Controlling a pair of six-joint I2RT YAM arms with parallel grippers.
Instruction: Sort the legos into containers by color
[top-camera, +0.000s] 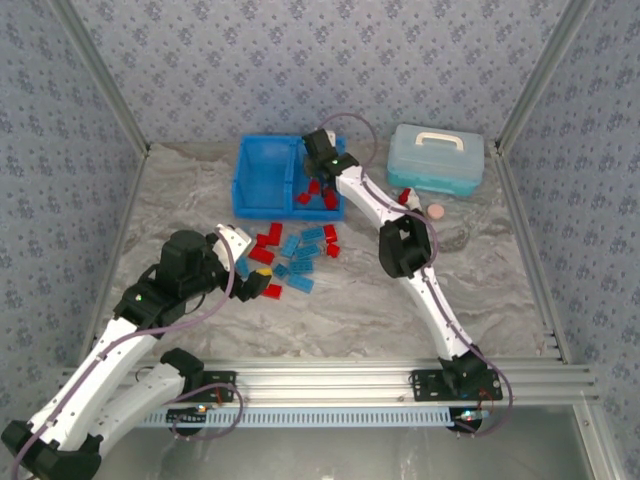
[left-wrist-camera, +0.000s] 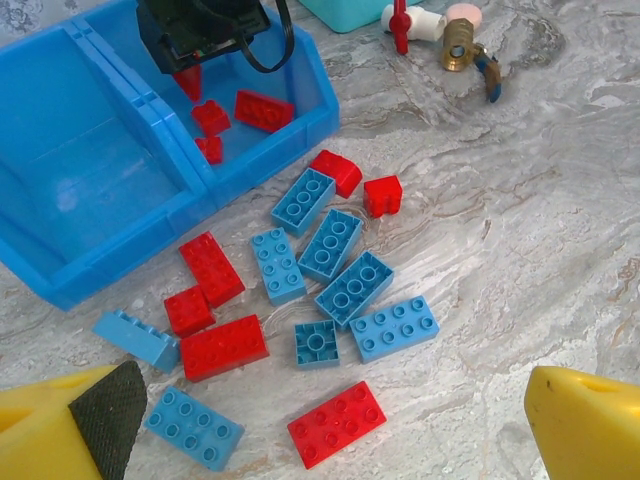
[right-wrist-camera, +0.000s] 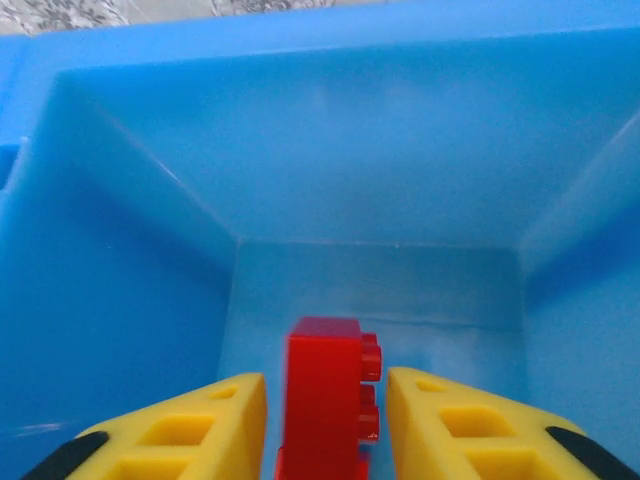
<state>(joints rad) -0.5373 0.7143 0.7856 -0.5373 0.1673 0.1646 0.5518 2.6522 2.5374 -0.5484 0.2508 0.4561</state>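
Observation:
Red and light blue legos lie scattered on the marble table in front of the bright blue bin. My left gripper hovers open over the pile, and a red brick lies flat below the gap between its yellow fingers. My right gripper reaches down into the bin's right compartment, where a few red bricks lie. Between its fingers stands a red brick on edge, with a narrow gap on each side. The left compartment holds nothing.
A pale blue lidded case with a white handle stands at the back right. Small bottle-like odds with a pink disc lie in front of it. Patterned walls and metal rails enclose the table on three sides.

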